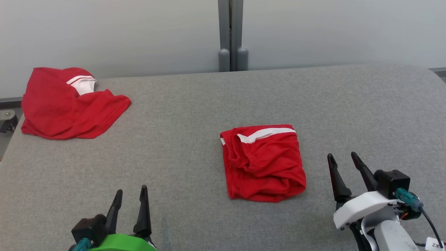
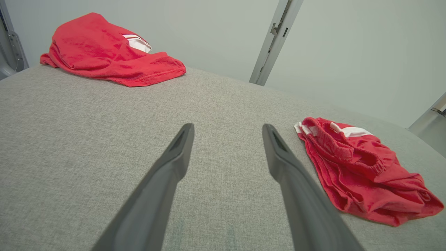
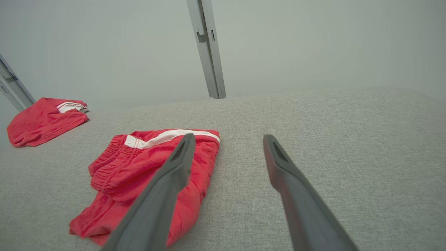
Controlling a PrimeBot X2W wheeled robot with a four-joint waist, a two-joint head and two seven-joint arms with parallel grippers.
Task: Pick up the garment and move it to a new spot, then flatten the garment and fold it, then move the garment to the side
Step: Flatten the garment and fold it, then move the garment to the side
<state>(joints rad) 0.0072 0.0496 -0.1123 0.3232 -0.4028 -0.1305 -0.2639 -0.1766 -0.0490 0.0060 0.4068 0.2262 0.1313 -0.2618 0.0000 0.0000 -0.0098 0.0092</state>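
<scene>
Far left, at the rear corner of the grey cloth-covered table [image 1: 181, 115]: a loosely heaped red knit garment with white-striped trim [image 1: 66, 104]. It is unfolded, sits at the table's left edge and lies well apart from both arms. The pictures do not settle whether it is set aside or awaiting handling.

Lower left: the green-cuffed left gripper [image 1: 131, 189]. Its two dark fingers are spread and hold nothing. They point up the table over bare cloth, between the two red pieces and touching neither. Judged parked clear, so that the working area stays open.

Right of centre: the red folded garment with an elastic waistband and a white stripe [image 1: 264, 164]. It lies flat on the table as a compact, roughly square packet with the stripe along its far edge. The near right corner bulges slightly. Judged: flattening and folding appear done, and the move to the side remains.

Lower right: the white-cuffed right gripper [image 1: 341, 154]. Its fingers are spread and empty, near the packet's right side and not touching it in the head view. In its wrist view one finger crosses in front of the cloth, but contact cannot be confirmed. It is the nearer arm and is judged the likelier one to take the packet.
</scene>
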